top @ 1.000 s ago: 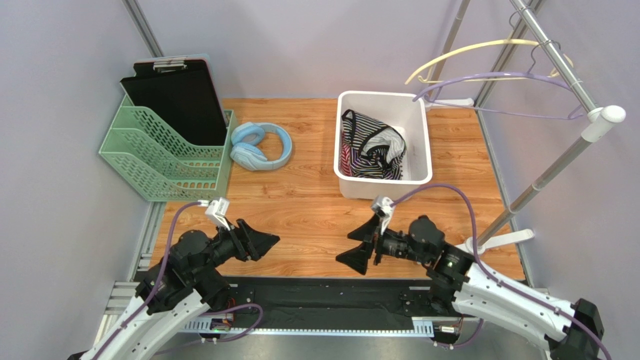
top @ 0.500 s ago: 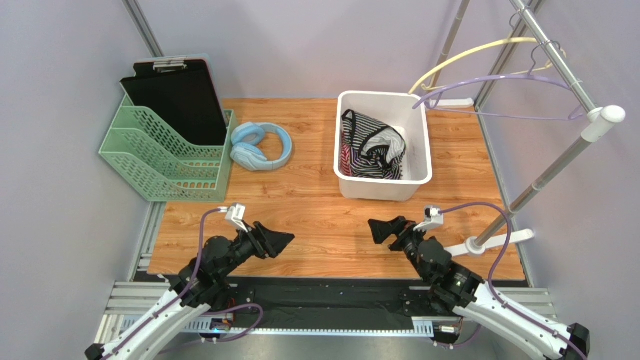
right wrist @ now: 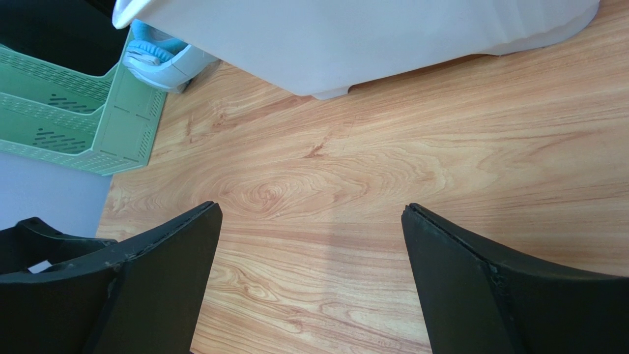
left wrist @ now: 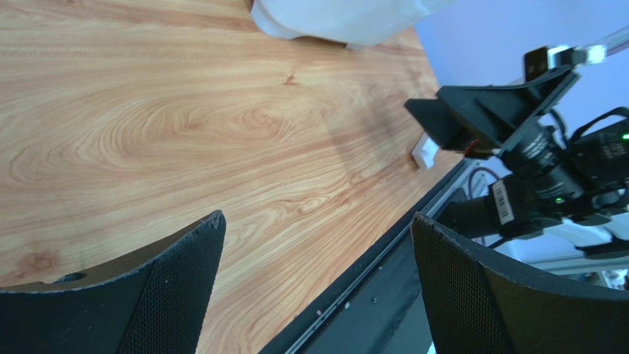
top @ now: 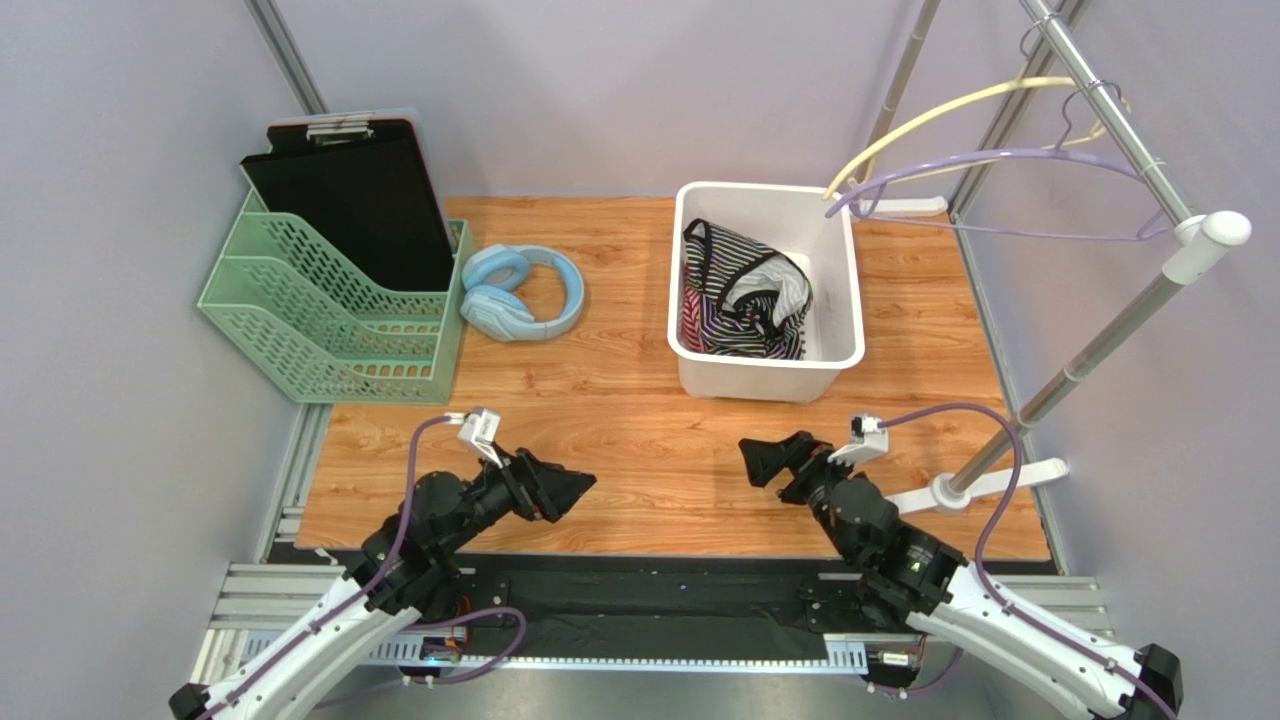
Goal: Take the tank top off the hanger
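A black-and-white striped tank top (top: 739, 293) lies bunched in the white bin (top: 842, 255) at the back right. Two bare hangers hang on the metal rail (top: 1120, 128): a lilac one (top: 992, 158) and a yellow one (top: 962, 105). My left gripper (top: 579, 485) is open and empty, low over the front of the table; in the left wrist view (left wrist: 314, 221) it holds nothing. My right gripper (top: 763, 455) is open and empty, just in front of the bin; the right wrist view (right wrist: 310, 210) shows only bare wood between the fingers.
A green file tray (top: 323, 308) with a black clipboard (top: 353, 188) stands at the back left. Blue headphones (top: 519, 290) lie beside it. The rack's white foot (top: 999, 480) and slanted pole (top: 1104, 338) stand at the right, close to my right arm.
My right arm swung from lying across the front to pointing towards the bin, its gripper now lower and turned. My left gripper slid a little right. The yellow hanger swung slightly.
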Available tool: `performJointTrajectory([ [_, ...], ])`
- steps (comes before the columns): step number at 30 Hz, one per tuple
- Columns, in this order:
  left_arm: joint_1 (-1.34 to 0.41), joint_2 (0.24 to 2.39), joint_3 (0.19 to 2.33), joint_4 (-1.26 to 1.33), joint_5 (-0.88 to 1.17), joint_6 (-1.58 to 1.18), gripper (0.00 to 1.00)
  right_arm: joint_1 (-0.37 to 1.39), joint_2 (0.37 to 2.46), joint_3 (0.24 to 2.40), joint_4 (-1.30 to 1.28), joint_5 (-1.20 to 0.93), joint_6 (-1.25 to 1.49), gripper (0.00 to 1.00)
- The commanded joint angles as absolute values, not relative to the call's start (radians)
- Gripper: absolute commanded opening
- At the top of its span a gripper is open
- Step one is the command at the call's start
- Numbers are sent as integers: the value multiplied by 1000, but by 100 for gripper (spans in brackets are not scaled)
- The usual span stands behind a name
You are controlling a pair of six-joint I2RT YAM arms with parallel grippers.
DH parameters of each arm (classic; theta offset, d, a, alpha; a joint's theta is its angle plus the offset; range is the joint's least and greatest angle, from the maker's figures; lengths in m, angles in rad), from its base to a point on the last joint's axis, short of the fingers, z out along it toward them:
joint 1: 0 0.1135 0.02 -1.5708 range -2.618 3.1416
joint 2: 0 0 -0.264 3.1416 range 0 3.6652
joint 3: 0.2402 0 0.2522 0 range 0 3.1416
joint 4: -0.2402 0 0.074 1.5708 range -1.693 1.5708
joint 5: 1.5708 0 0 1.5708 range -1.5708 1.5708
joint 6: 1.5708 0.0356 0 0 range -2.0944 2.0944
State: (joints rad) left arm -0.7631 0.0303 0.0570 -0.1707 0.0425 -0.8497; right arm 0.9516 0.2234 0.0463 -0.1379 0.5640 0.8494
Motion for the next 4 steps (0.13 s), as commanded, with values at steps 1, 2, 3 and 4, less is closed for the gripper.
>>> performJointTrajectory([
  [1, -762, 122, -26, -187, 40, -801, 99, 956, 213, -78, -120, 588, 882, 100],
  [2, -762, 145, -26, -187, 28, -816, 99, 956, 216, -78, -123, 584, 885, 100],
  [3, -761, 199, -26, -178, 2, -824, 99, 956, 216, -78, -120, 578, 879, 100],
  [4, -761, 225, -26, -163, 3, -824, 99, 956, 218, -78, -120, 572, 876, 100],
])
